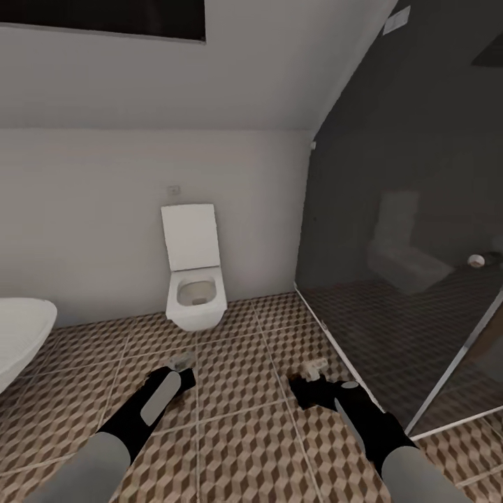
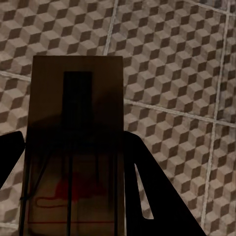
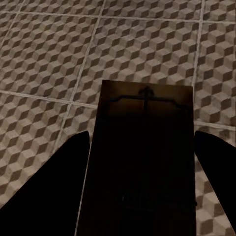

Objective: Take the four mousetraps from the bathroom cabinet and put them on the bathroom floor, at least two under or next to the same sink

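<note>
Mousetraps, one per gripper: left mousetrap (image 2: 73,147) clamped in left gripper (image 1: 180,369), right mousetrap (image 3: 142,157) clamped in right gripper (image 1: 311,378). Both held low over the bathroom floor (image 1: 237,419), toilet (image 1: 195,293) farther off, glass shower screen (image 1: 405,279) at right.

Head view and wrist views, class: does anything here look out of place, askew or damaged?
Nothing looks damaged or spilled. The odd sight is a mousetrap in each gripper, carried above the bathroom floor: one in the left gripper, one in the right gripper. The toilet stands with its lid raised.
</note>
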`<state>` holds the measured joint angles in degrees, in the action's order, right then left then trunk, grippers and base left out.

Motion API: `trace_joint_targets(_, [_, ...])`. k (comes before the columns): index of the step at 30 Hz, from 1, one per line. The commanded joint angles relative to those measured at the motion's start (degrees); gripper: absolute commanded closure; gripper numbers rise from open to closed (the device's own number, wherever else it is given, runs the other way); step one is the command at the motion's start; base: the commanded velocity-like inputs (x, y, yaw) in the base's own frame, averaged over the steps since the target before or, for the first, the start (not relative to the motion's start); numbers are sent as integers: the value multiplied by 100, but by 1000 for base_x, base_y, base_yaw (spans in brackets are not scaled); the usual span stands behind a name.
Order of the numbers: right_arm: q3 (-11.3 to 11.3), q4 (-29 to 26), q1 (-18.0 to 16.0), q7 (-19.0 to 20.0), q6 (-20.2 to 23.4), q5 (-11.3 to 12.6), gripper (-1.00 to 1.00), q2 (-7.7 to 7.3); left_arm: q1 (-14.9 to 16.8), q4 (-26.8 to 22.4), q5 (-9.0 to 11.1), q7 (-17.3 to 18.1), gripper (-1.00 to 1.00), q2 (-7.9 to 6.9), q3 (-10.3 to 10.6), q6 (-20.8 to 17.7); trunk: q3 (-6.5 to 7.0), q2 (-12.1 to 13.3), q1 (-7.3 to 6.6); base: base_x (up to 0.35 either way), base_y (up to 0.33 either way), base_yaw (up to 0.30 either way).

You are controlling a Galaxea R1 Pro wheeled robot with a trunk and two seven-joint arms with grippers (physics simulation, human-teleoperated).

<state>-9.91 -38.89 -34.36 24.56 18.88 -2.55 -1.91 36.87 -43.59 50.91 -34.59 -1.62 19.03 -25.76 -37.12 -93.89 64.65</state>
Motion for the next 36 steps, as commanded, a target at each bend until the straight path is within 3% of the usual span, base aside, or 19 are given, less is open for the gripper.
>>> trace_joint_targets(1, [6,-5,4,130,0,7,100,-60,-6,28,-8,-5,100,4,12,15,-18,-42,23,0,0,295])
trace_joint_targets(4, [20,-35,12,343,-10,2,100,-187,-126,96,-5,-4,100,-1,41,63,-72,-162,89,0,0,295])
trace_joint_targets(7, [19,-90,14,326,-13,-3,100,-210,-176,132,-5,-6,100,14,53,78,-126,-283,154,0,0,295])
trace_joint_targets(14, [3,-208,17,-152,-76,-13,100,-212,-225,179,-9,-4,100,55,131,99,-252,-563,308,0,0,295])
trace_joint_targets(17, [-34,-89,12,-825,-283,-22,100,-185,-229,180,-47,-29,100,77,198,107,-306,-684,374,0,0,294])
trace_joint_targets(18, [-48,-11,17,-1201,-450,-17,100,-161,-229,179,-232,-160,100,136,369,108,-324,-724,396,0,0,294])
trace_joint_targets(21, [-54,115,34,-1647,-871,3,100,-108,-226,183,-731,-537,100,277,695,105,-378,-844,462,0,0,294])
trace_joint_targets(25, [-34,352,41,-1865,-1139,22,100,-78,-224,190,-1005,-628,100,339,821,111,-449,-1004,550,0,0,295])
trace_joint_targets(31, [-34,733,43,-1944,-1279,33,100,-66,-224,337,-1134,-503,100,324,873,145,-557,-1245,682,0,0,295])
trace_joint_targets(36, [0,882,45,-1949,-1299,51,100,-98,-215,879,-1194,247,100,292,889,452,-647,-1446,791,0,0,294])
